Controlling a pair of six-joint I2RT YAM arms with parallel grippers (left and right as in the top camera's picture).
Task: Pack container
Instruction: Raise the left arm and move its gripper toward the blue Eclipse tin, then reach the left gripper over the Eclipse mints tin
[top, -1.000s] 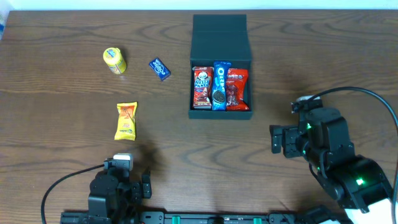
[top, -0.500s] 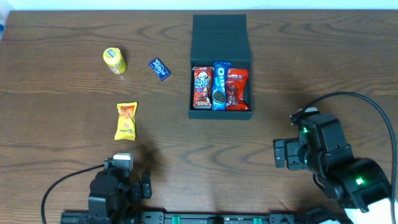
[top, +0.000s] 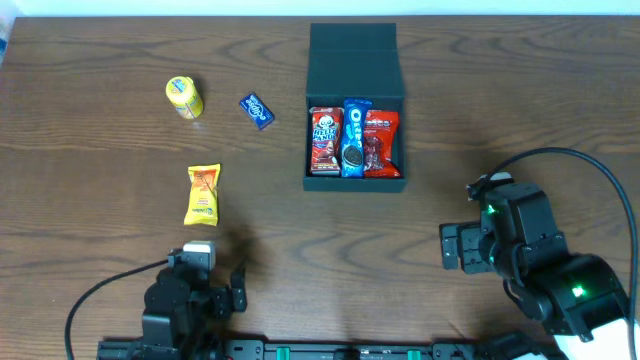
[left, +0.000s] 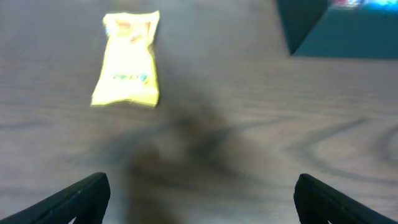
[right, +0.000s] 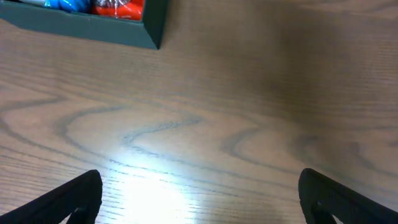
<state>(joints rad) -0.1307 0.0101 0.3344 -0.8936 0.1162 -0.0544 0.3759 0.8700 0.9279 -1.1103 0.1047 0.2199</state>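
Blue packet (top: 352, 137) in the container (top: 355, 184): I read "OREO", lettered along its length.
Red packet (top: 324, 140) just beside it: print too small for me to read.
Yellow packet (top: 202, 194): lettering blurred, and unreadable from my left wrist too.

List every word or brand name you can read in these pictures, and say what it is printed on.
"OREO": on the blue packet in the container.
Too small or blurred to read: the red packets beside it, the yellow packet, the yellow round item, the small dark blue packet.
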